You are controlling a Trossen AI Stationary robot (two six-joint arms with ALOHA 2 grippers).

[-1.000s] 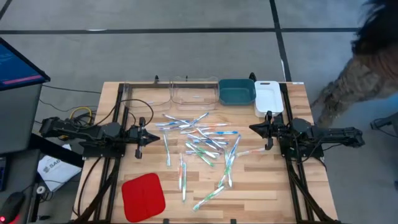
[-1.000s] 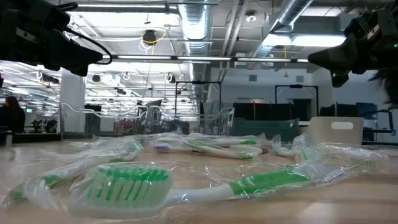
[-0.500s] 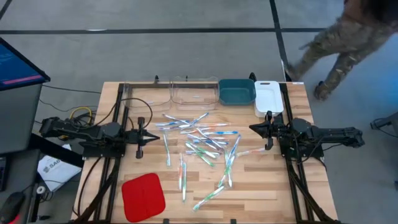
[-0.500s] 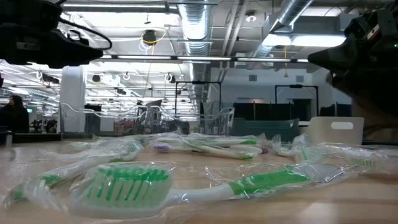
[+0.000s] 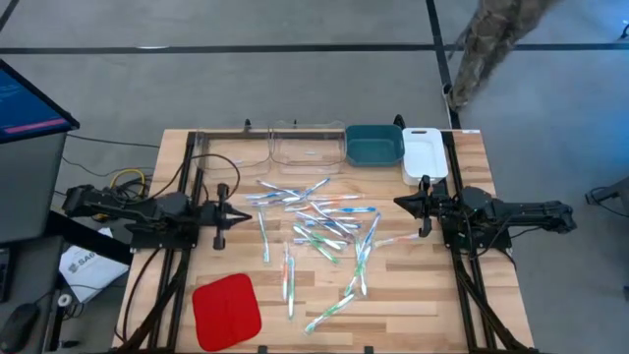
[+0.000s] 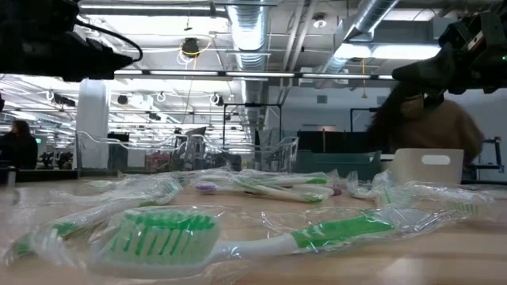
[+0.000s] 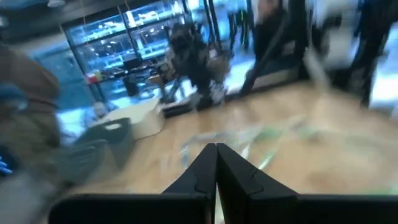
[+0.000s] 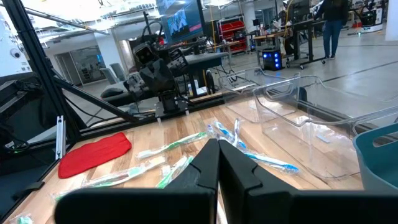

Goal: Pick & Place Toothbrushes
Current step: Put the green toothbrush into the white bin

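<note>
Several toothbrushes (image 5: 316, 231) in clear wrappers lie scattered flat on the middle of the wooden table; a green one (image 6: 238, 237) lies nearest in the low view. My left gripper (image 5: 244, 216) hovers shut at the table's left side, pointing level toward the pile, its fingertips together (image 7: 216, 149). My right gripper (image 5: 397, 203) hovers shut at the right side, also pointing level at the pile, fingertips together (image 8: 217, 144). Neither touches a toothbrush.
Along the far edge stand two clear bins (image 5: 307, 147), a teal bin (image 5: 373, 145) and a white bin (image 5: 423, 154). A flat red pad (image 5: 226, 310) lies near the front left. A person (image 5: 491, 39) walks past beyond the far right corner.
My left gripper has rolled about its own pointing line and tipped a little, staying in place. My right gripper has kept still. The person beyond the table's far right corner has walked on away from the table.
</note>
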